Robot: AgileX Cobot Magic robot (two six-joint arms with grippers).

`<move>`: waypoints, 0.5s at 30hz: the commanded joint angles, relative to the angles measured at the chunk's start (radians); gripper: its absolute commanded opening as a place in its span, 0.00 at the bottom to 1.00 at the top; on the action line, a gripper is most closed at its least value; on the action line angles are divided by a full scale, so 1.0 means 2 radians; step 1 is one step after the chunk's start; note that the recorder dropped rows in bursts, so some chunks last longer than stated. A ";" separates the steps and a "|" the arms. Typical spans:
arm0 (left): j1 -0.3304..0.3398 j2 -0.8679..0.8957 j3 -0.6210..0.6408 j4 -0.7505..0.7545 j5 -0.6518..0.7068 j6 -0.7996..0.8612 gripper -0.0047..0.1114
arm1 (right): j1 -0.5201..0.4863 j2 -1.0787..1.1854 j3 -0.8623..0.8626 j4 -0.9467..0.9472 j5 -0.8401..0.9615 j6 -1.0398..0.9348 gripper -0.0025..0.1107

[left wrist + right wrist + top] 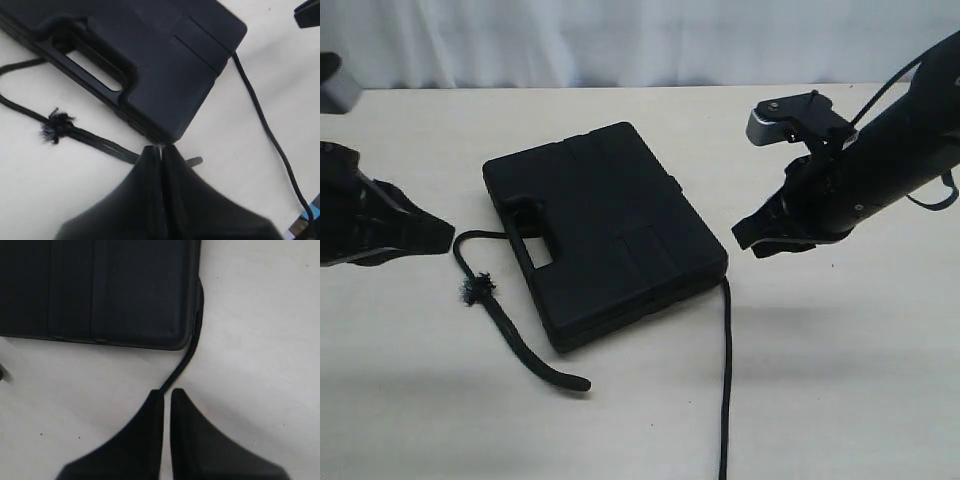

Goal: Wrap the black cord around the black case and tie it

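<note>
Black case (605, 230) sits mid-worktop (840, 400), black cord (725, 380) passing beneath it. Its tufted end lies just beside the left end effector (448, 236), nearer than the right end effector (740, 238). Both look pressed together, empty.

left gripper (161, 151) and right gripper (166, 393): matte black, pointed wedge fingers. right arm (900, 150) black, with silver-grey camera (767, 125) and thin cables (886, 92).

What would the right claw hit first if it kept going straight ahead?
Probably the black cord, lying just ahead of the right gripper, then the black case corner. The gripper is well above the worktop, so it might pass over the cord.
</note>
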 commanded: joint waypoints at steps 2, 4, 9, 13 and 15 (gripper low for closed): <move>-0.004 0.115 -0.041 -0.012 0.016 0.005 0.17 | -0.001 -0.004 -0.003 0.015 0.005 -0.015 0.06; -0.004 0.152 -0.058 -0.003 0.016 0.005 0.25 | -0.001 -0.004 -0.002 0.015 0.012 -0.015 0.06; -0.004 0.223 -0.078 0.007 -0.034 0.005 0.43 | -0.001 -0.004 -0.002 0.015 0.023 -0.015 0.06; -0.004 0.259 -0.078 -0.005 -0.116 -0.038 0.48 | -0.001 -0.004 -0.002 0.015 0.018 -0.015 0.06; -0.004 0.272 -0.078 -0.055 -0.147 -0.040 0.48 | -0.001 -0.004 -0.002 0.015 0.012 -0.015 0.06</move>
